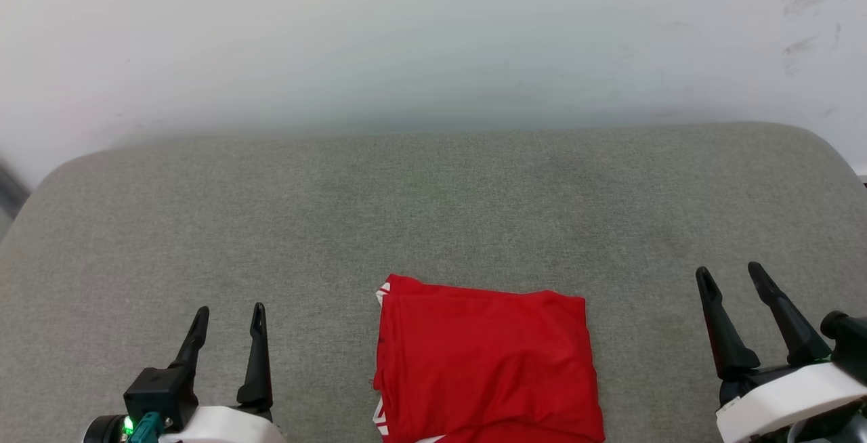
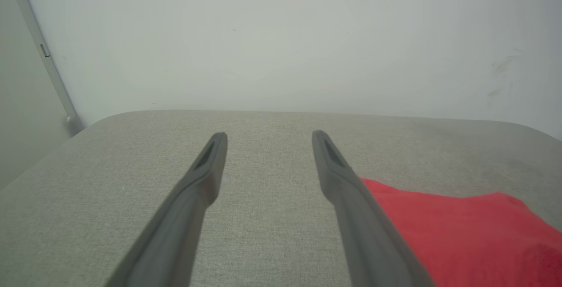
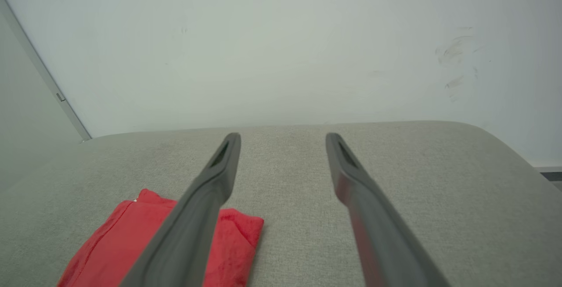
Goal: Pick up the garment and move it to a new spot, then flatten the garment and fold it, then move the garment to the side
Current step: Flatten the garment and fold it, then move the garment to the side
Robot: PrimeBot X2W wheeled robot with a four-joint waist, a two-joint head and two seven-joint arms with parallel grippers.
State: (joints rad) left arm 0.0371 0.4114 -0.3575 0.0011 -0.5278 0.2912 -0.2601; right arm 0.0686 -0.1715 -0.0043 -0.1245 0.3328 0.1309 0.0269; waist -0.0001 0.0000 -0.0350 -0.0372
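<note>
Two grippers sat at the near edge, both spread wide and empty: left gripper [image 1: 230,307] at 7 o'clock, right gripper [image 1: 729,268] at 4. The garment [image 1: 484,362] lay folded between them at 6 o'clock, touching neither. It was at 3 o'clock from the left jaws and 9 from the right, roughly equally near. Its long axis was unclear because the near edge was cropped. Farther off were the grey cushion [image 1: 433,213] and the white wall [image 1: 433,36].

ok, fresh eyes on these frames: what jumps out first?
The red garment, folded into a neat rectangle, lies at the near middle of the grey padded surface. The left gripper and right gripper sit open on either side of it, neither touching it.
</note>
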